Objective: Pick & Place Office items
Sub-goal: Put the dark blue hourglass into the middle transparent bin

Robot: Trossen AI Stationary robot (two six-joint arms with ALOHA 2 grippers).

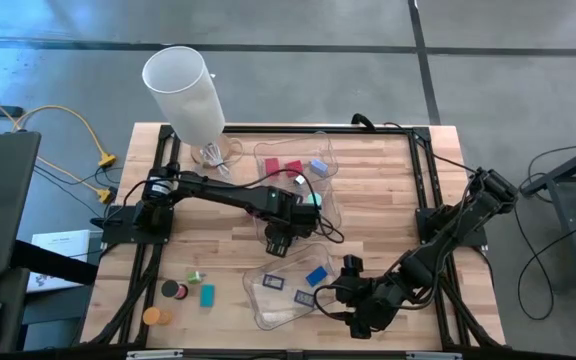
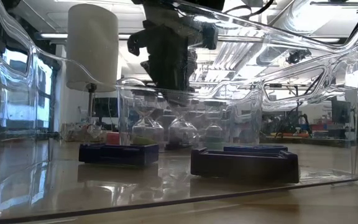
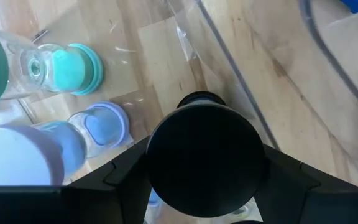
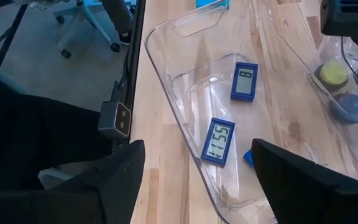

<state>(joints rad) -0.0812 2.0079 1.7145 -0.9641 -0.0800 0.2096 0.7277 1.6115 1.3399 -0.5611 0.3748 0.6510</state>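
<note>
Wooden table (image 1: 368, 200), near clear tray (image 4: 185, 93) holding two blue timers (image 4: 219, 142), left fingers (image 3: 92, 186) gripping black cylinder (image 3: 205, 158), right fingers (image 4: 297, 168) open.

Black cylinder (image 3: 205, 158) fills left wrist view, hiding fingers behind it. Left gripper (image 1: 276, 240) blocks bench beneath. Lamp shade (image 2: 92, 46) top cut off.

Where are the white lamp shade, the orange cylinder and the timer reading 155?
white lamp shade (image 1: 185, 92), high view, side wall.
orange cylinder (image 1: 154, 316), high view, top face.
timer reading 155 (image 4: 219, 141), right wrist view, display.
</note>
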